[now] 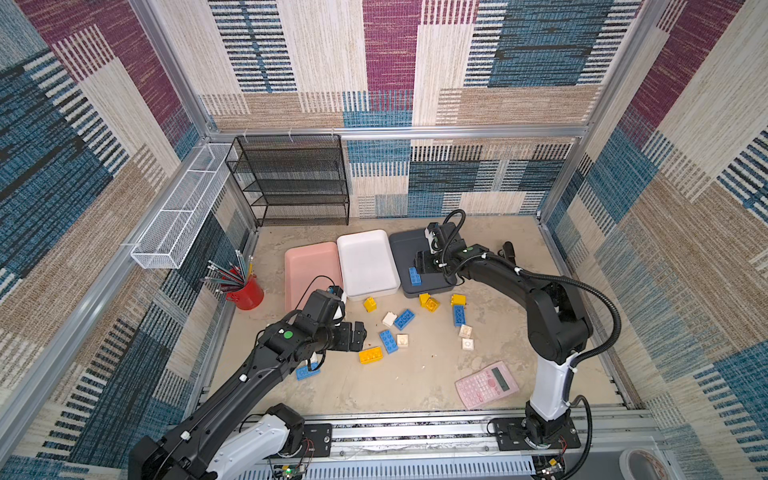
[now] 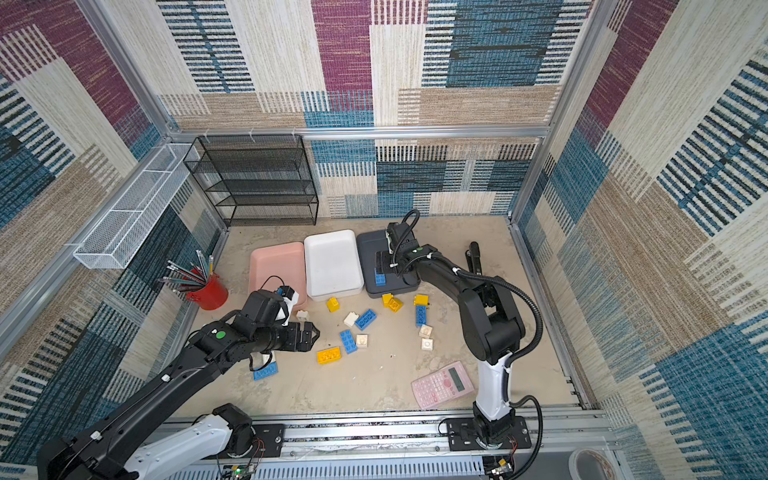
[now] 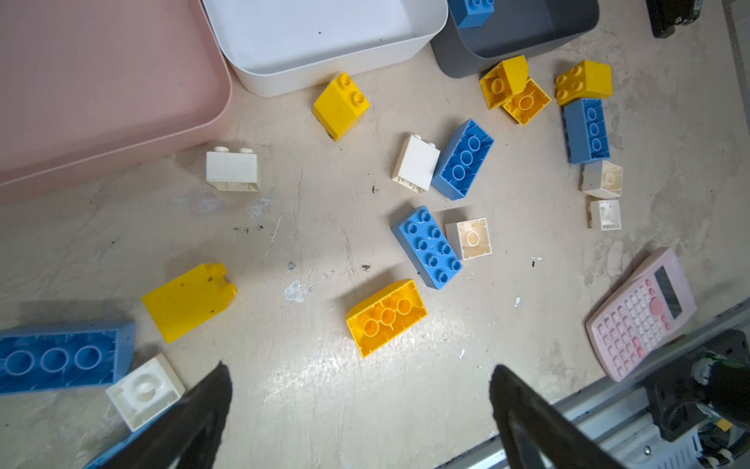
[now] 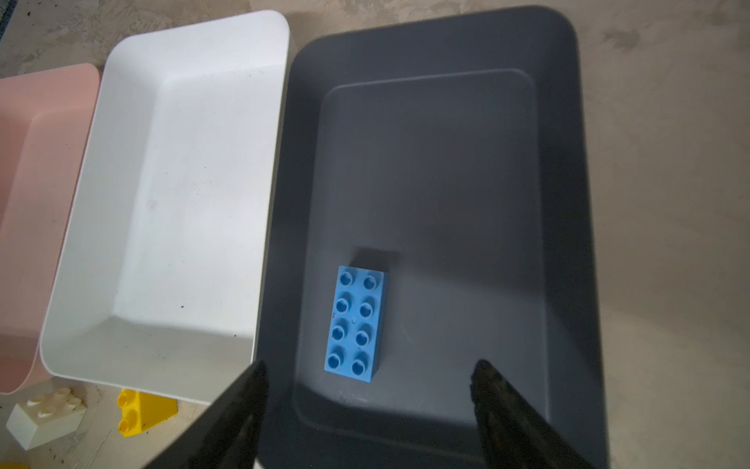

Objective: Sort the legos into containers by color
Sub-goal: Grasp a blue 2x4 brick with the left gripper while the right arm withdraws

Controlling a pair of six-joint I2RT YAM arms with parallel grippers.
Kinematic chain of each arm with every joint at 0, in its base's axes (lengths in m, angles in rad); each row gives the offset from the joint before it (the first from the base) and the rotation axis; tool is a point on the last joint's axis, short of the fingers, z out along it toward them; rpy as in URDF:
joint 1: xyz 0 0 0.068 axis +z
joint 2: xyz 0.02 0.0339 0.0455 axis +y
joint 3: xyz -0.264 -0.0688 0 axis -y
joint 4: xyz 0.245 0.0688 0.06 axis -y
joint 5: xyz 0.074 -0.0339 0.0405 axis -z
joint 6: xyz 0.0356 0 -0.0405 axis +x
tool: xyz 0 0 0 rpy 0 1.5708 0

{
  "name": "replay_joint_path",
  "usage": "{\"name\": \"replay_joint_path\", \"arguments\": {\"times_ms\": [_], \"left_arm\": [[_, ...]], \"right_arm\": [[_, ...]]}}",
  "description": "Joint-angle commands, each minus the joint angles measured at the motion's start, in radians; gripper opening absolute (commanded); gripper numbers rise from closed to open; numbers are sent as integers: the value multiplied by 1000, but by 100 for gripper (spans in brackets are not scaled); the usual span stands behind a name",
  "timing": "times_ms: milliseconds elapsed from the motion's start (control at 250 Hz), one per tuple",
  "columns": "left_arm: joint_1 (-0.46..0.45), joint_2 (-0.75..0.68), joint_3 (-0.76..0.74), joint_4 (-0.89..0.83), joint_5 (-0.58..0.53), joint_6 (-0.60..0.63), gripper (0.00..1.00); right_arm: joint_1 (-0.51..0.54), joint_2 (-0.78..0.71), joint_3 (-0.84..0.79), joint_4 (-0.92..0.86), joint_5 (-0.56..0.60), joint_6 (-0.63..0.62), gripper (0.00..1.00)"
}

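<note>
Wrist view alone shows blue brick (image 4: 353,323) clear of spread right gripper (image 4: 370,364) in grey tray (image 4: 568,203); left gripper (image 3: 360,366) also spread.

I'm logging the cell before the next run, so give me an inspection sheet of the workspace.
Surface: table scuffed, with small specks of debris.
Job's things: one blue lego lies studs up in the dark grey tray; white tray empty; pink tray empty where visible; loose legos, blue, yellow and cream, scattered on the table.
Clutter: pink calculator, red pencil cup.
End effectors: left end effector open above the loose legos; right end effector open above the blue lego.
Cables: black cable loops off the right arm.
Surroundings: black mesh shelf, white wire basket, patterned walls.
</note>
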Motion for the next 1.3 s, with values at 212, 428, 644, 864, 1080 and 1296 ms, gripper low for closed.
{"name": "replay_joint_path", "arguments": {"times_ms": [212, 428, 644, 864, 1080, 1296], "left_arm": [[-119, 151, 98, -6, -17, -155, 87], [-200, 303, 154, -4, -51, -252, 77], [-251, 438, 215, -15, -70, -333, 71], [-284, 560, 286, -65, -129, -393, 68], [-291, 649, 344, -76, -166, -431, 66], [-292, 738, 381, -78, -178, -452, 68]], "right_arm": [[0, -383, -416, 332, 5, 70, 96], [-1, -627, -688, 494, 14, 107, 99], [0, -776, -838, 567, -4, 123, 99], [-1, -905, -989, 630, 12, 170, 99], [0, -975, -1080, 661, 95, 165, 99], [0, -1001, -1111, 696, 91, 179, 99]]}}
